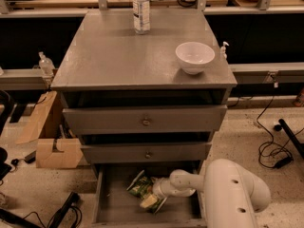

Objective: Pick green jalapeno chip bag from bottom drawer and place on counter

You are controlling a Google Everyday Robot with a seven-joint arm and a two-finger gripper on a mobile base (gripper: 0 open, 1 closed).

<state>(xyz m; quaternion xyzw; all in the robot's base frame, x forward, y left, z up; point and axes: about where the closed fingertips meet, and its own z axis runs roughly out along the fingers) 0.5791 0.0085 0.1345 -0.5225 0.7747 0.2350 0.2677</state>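
Where the bottom drawer point(113, 209) stands pulled out under the front edge of the cabinet, the green jalapeno chip bag point(139, 185) lies inside it, approx. mid-tray and a bit toward the back, crumpled and tilted. There's a yellowish piece over it; can't tell what that's part of. The gripper point(158, 192) is down in the drawer right up against the bag's R side, at the end of a white arm point(188, 180) reaching in from the R, w/ its big rounded housing by the drawer's front R corner. Whether the gripper has closed on the bag or is apart I can't tell; that end is hidden against the foil. Above, the 2 upper drawers point(145, 120) sit stepped out a little, brass knobs at ctr. The counter point(114, 56) carries a white bowl point(194, 57) near its R edge, toward the front R corner, and a clear water bottle point(141, 8) upright at the middle of the back edge. Off the cabinet's L side a cardboard box point(52, 152) stands on the floor; black cables point(271, 151) trail on the floor to the R.
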